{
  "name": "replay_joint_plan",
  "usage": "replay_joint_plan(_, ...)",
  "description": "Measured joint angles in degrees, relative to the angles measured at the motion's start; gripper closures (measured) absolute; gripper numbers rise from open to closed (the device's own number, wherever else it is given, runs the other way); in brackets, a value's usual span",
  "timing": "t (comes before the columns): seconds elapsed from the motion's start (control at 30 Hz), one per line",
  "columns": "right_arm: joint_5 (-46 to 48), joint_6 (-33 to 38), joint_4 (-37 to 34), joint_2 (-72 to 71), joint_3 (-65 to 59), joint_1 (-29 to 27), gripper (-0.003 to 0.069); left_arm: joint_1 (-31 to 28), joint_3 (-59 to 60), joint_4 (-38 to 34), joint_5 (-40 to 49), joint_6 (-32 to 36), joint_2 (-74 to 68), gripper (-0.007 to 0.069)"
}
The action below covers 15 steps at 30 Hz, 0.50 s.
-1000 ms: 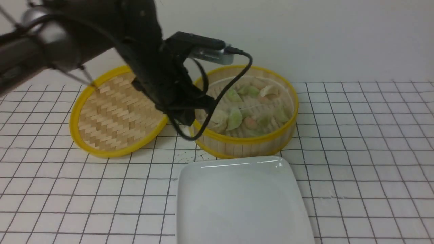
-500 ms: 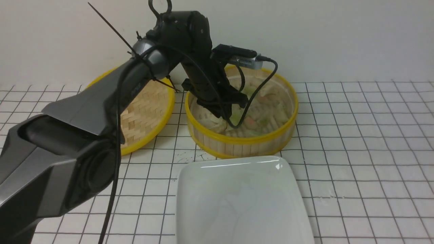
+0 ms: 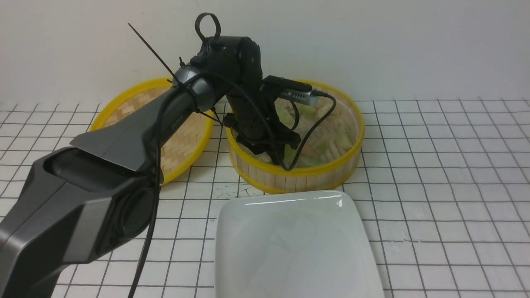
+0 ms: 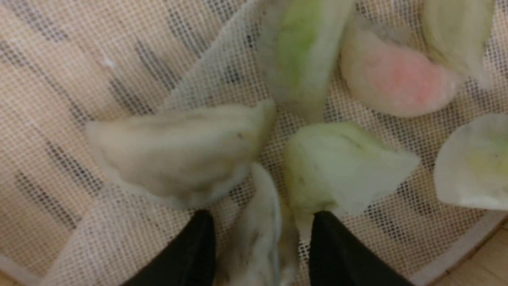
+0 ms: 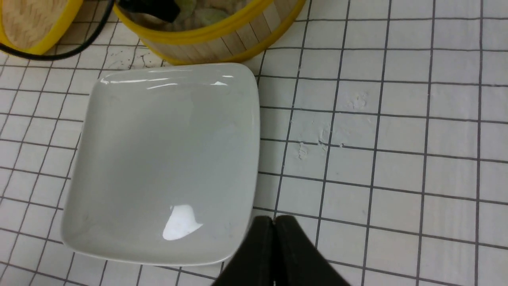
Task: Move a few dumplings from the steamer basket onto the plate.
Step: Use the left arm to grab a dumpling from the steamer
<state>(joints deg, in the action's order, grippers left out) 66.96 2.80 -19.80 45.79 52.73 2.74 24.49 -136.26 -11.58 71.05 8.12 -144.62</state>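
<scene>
Left wrist view: your left pincer (image 4: 262, 226) stands apart, straddling a whitish dumpling (image 4: 265, 194). Judged soft, light, slippery, easily torn; clamp gently across its plump middle. Your right pincer (image 5: 274, 226) is together.

You'll find the steamer basket (image 3: 298, 180) at the far edge of the bench (image 3: 434, 186), about mid-width. The lid (image 3: 186, 140) lies just left of it. The dumplings (image 3: 327, 140) lie in the basket. The plate (image 3: 290, 248) sits just before the basket, toward the near edge.
</scene>
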Motion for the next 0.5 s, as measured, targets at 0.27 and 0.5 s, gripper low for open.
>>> replay_joint_plan(0.27,1.57,0.93,-0.24,0.00,0.00,0.00,0.0675,0.11,-0.27,0.73,0.01,-2.38,2.34,0.0456)
replay_joint_plan(0.5,3.15,1.12,-0.88,0.00,0.00,0.00,0.0675,0.11,1.94,0.62,0.01,-4.17,16.11,0.0456)
